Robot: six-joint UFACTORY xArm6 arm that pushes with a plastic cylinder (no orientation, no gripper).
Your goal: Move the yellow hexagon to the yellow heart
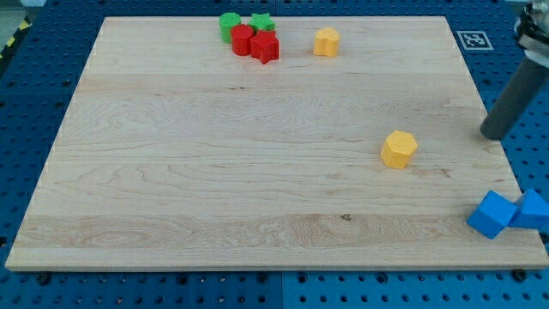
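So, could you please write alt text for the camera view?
My tip rests at the wooden board's right edge, right of the yellow hexagon and apart from it. The yellow heart sits near the view's top.
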